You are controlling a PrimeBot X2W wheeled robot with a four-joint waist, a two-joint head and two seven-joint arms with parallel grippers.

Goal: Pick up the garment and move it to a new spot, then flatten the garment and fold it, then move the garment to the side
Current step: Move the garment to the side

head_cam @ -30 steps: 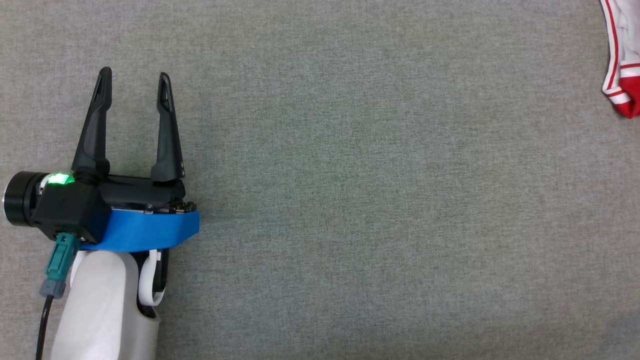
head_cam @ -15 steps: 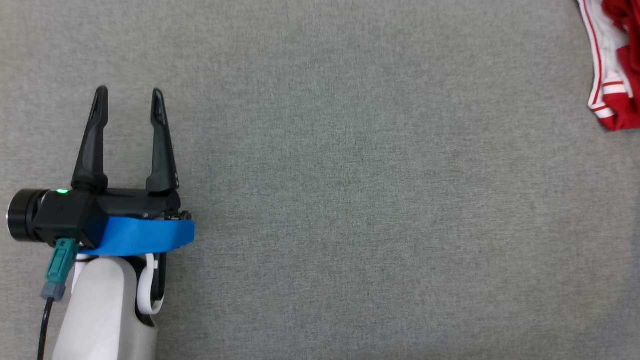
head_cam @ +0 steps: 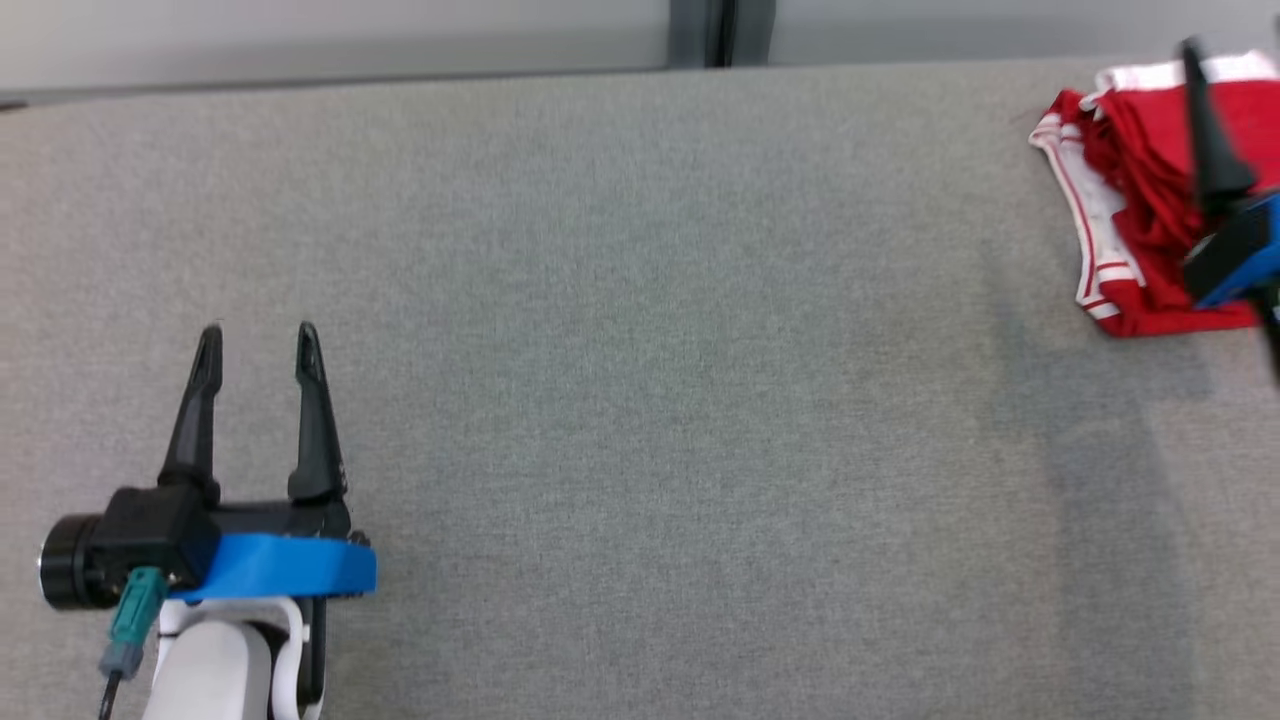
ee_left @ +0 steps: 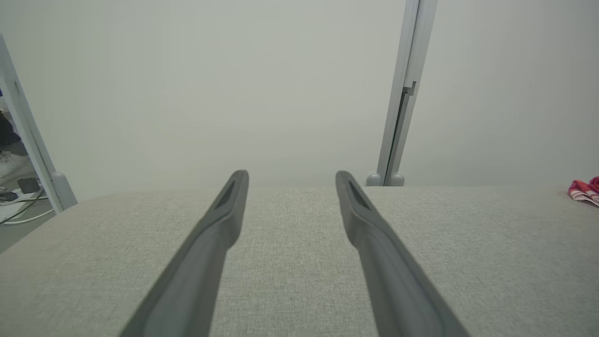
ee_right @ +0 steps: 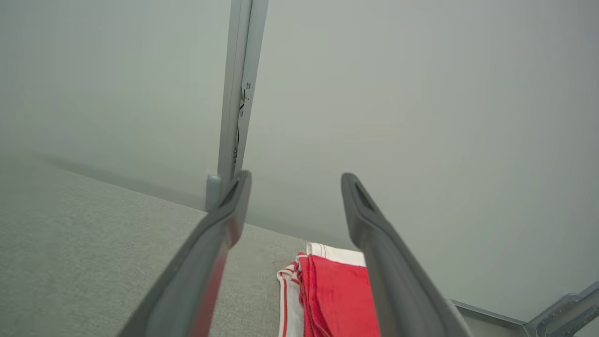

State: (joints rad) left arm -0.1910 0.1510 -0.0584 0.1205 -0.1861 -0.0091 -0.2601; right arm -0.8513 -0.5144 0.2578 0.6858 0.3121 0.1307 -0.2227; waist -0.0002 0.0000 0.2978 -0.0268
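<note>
The garment [head_cam: 1140, 190] is red cloth with white, red-striped trim, lying in a folded bundle at the table's far right. The right wrist view has it [ee_right: 337, 295] just below and between my fingers. My right gripper [ee_right: 295, 177] hangs above it, open, with nothing between its fingers. One dark finger [head_cam: 1212, 150] of it crosses the garment at the head view's right edge. Far from the garment, my left gripper [head_cam: 257, 333] stands open and empty over bare cloth at the lower left. Its wrist view [ee_left: 290, 174] catches the garment [ee_left: 582, 191] at the far right.
The table [head_cam: 640, 400] is covered in grey fabric. Its far edge runs along the top of the head view, with a pale wall and a grey vertical post [head_cam: 712, 30] behind. Cables lie on the floor [ee_left: 18, 206] past the table's left end.
The head camera has tilted up, so the table's far edge and the wall have come into view. More of the garment shows, and my right gripper's finger now appears over it.
</note>
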